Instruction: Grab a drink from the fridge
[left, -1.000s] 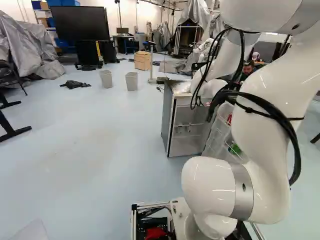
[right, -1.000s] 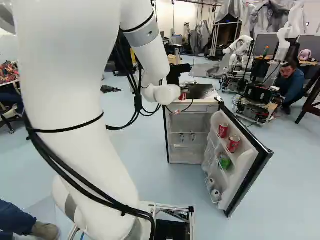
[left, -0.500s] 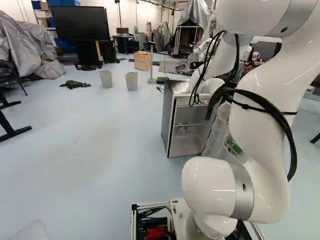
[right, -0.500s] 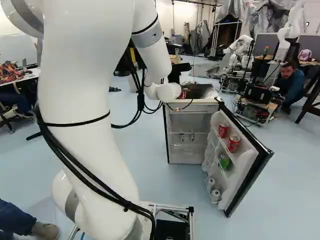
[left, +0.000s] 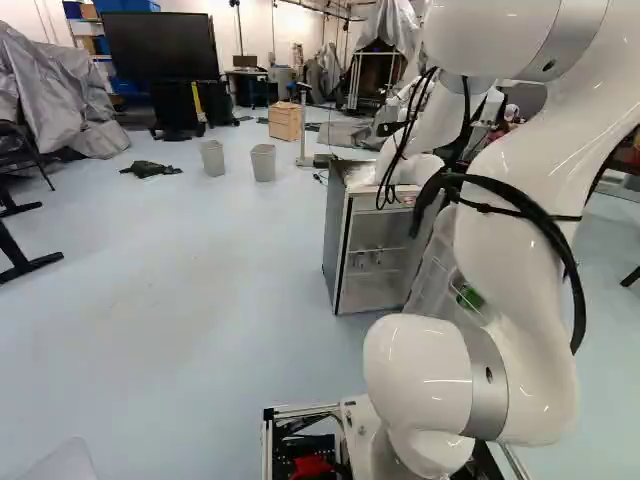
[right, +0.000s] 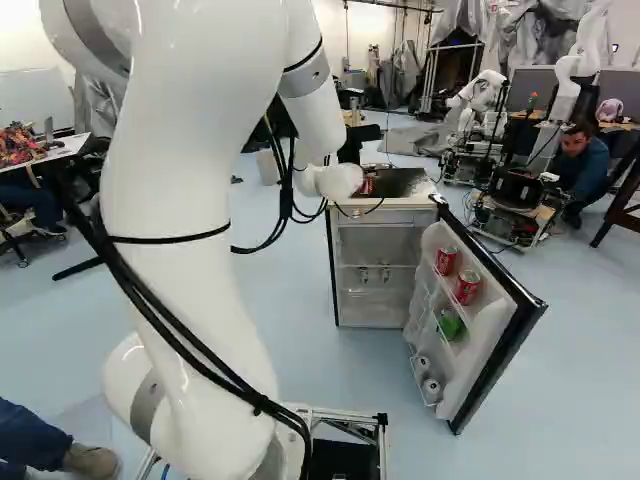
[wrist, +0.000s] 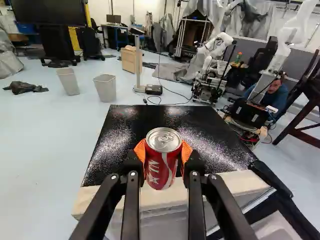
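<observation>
In the wrist view my gripper (wrist: 163, 156) is shut on a red drink can (wrist: 161, 159), with an orange pad on each side of it. The can is upright, over the front part of the fridge's black top (wrist: 135, 135); whether it touches the top I cannot tell. The right base view shows a little of that can (right: 367, 186) past the white wrist, which hides the fingers. The fridge (right: 378, 255) stands with its door (right: 490, 325) wide open. Two red cans (right: 467, 287), a green item (right: 450, 323) and whitish cans (right: 431, 389) sit in the door's racks.
Another robot (wrist: 210, 75) stands beyond the fridge, with a further one (wrist: 265, 90) and a crouching person near it. Two grey bins (left: 263, 162) and a wooden cabinet (left: 285, 121) are farther off. A person's leg shows at the right base view's lower left.
The upper arm links have shifted left in the left base view and right in the right base view. The wrist and can have hardly shifted. Base, fridge and door stay put.
</observation>
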